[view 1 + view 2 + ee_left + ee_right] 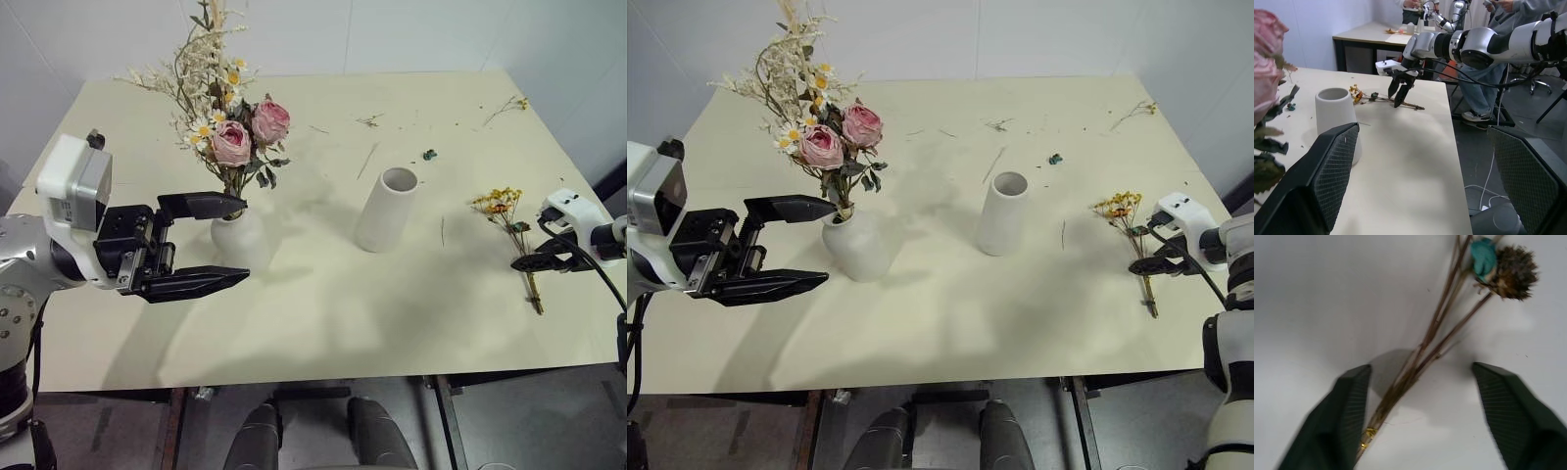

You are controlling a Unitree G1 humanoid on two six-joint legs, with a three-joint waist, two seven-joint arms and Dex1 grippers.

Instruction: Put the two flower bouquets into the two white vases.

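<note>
R gripper (1420,421) fingers apart, straddling yellow bunch (509,230) stems flat on counter (323,323); nothing held. L gripper (211,243) fingers wide by bottle vase (238,238). Risk: thin stems slip during pinch.

A smooth, matt cream tabletop (323,313) carries two matt white vases, a squat bottle shape (240,238) and a plain cylinder (385,210), both looking like unglazed ceramic. The rose bouquet (227,122) has soft, papery petals. The thin yellow bunch (511,225) looks dry and brittle. The left claw (210,243) is black plastic; its fingers (1327,166) carry cross-hatched, textured pads.
</note>
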